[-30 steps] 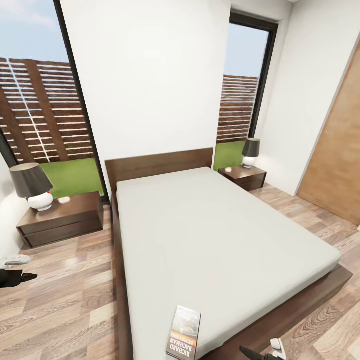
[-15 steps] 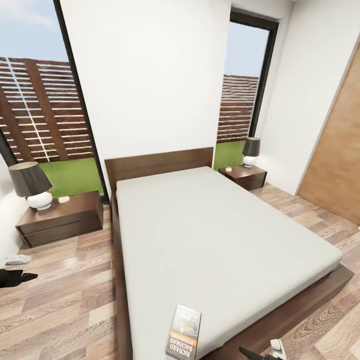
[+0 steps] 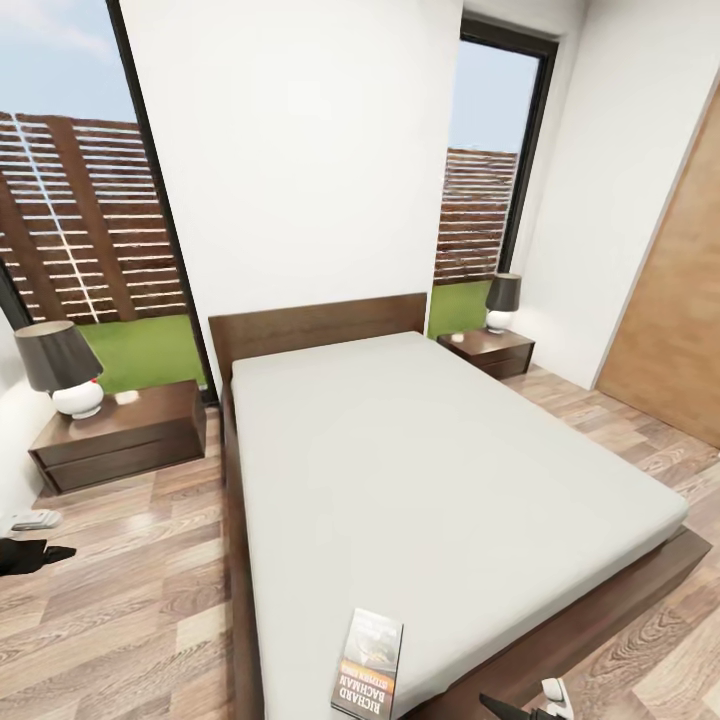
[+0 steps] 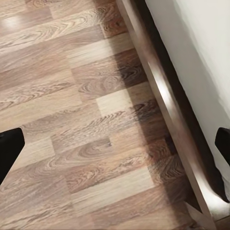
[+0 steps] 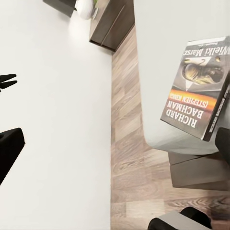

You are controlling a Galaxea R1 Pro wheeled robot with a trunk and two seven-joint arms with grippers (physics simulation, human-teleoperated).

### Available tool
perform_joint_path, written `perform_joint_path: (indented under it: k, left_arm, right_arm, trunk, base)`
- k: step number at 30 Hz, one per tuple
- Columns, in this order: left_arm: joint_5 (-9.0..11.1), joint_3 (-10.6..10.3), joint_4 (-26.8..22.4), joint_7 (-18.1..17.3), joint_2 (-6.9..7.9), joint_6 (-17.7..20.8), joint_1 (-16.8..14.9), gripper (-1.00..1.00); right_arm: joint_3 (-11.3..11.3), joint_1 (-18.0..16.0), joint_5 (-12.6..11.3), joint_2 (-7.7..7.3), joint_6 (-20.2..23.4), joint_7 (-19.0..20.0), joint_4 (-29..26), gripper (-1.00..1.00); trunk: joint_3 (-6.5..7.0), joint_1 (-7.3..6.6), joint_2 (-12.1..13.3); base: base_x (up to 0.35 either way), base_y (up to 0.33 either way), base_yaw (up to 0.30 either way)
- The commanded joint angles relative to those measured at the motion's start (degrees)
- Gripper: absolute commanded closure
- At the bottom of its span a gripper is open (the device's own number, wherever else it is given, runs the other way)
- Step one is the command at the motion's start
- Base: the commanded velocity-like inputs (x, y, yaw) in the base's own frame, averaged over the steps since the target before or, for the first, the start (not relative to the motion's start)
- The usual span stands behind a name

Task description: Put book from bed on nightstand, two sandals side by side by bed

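We find the paperback book (image 3: 367, 663) at the frame's bottom edge, on the bed (image 3: 440, 470); both pincers spread, empty. Advise right gripper (image 5: 115, 148) descend squarely over it.

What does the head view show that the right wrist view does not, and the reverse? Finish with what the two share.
Head view alone: the whole bed with its headboard, both windows, the wooden door, and the far nightstand with its lamp.

Right wrist view alone: the title on the book large enough to read, Wielki Marsz.

Shared: the book lying flat at the mattress's near corner, the wood-plank floor, and the near nightstand.
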Motion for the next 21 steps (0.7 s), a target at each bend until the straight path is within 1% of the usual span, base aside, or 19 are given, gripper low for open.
perform_joint_path:
  k: [1, 21]
  left_arm:
    - [0.5, -0.2, -0.1, 0.0, 0.04, 0.5, -0.1, -1.0]
    - [0.5, -0.2, -0.1, 0.0, 0.11, 0.2, -0.1, -1.0]
  right_arm:
    - [-0.5, 0.0, 0.5, 0.02, 0.6, 0.3, 0.0, -1.0]
    - [-0.5, 0.0, 0.4, -0.07, 0.6, 0.5, 0.0, -1.0]
  trunk:
    - [-0.26, 0.23, -0.5]
    - [-3.85, 4.63, -8.5]
  base:
    - [0.0, 0.0, 0.0]
    - [0.0, 0.0, 0.0]
